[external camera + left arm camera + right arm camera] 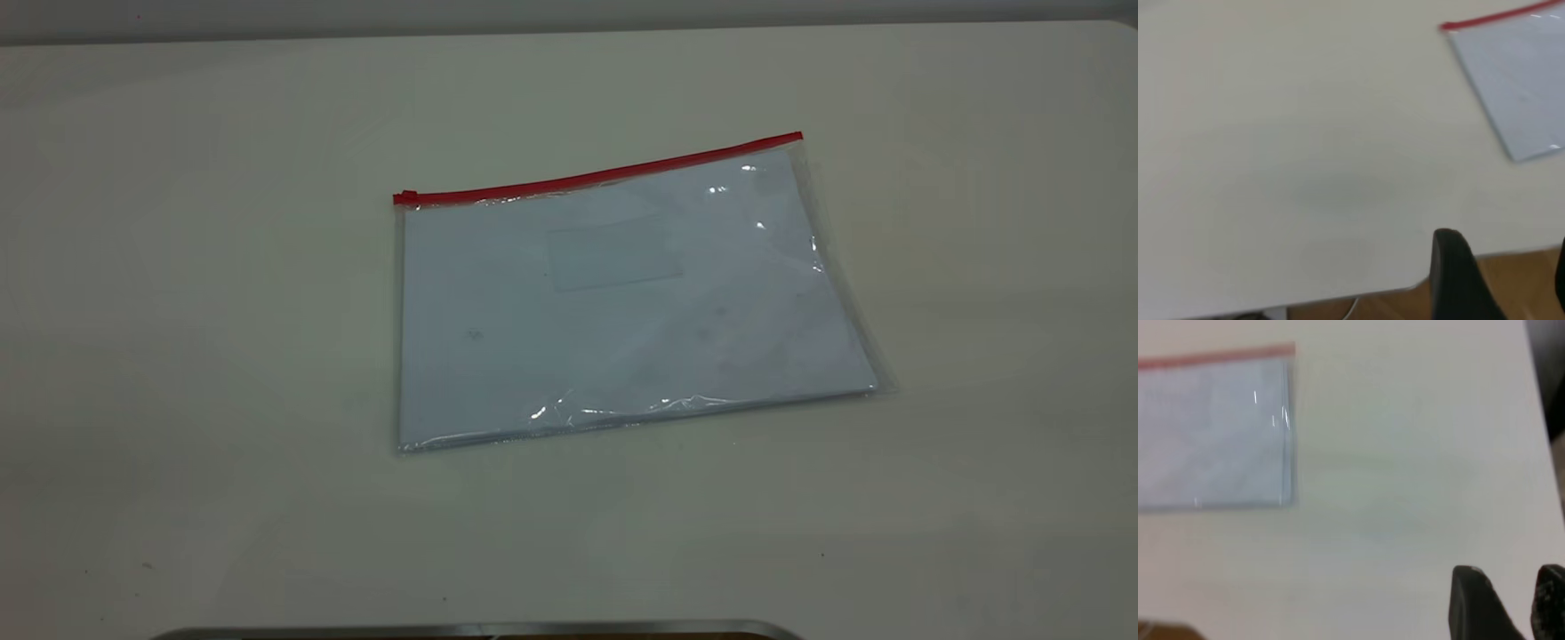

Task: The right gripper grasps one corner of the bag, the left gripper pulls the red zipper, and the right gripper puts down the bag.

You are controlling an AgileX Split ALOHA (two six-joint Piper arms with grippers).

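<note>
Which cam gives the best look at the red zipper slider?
Exterior view: the whole red zipper shows, slider at its left end. Left wrist view shows only that end, slider indistinct. Right wrist view shows the other end.

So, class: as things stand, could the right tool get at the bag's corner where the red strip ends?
Probably yes: the right tool is off the bag, and only bare table lies between it and that corner.

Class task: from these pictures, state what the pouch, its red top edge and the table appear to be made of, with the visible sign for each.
The bag: thin clear glossy plastic, probably; it shows glints and crinkles, with white sheets visible through it.
The red zipper: likely plastic, solid red.
Table: smooth matte off-white top, possibly laminate; no glare.
</note>
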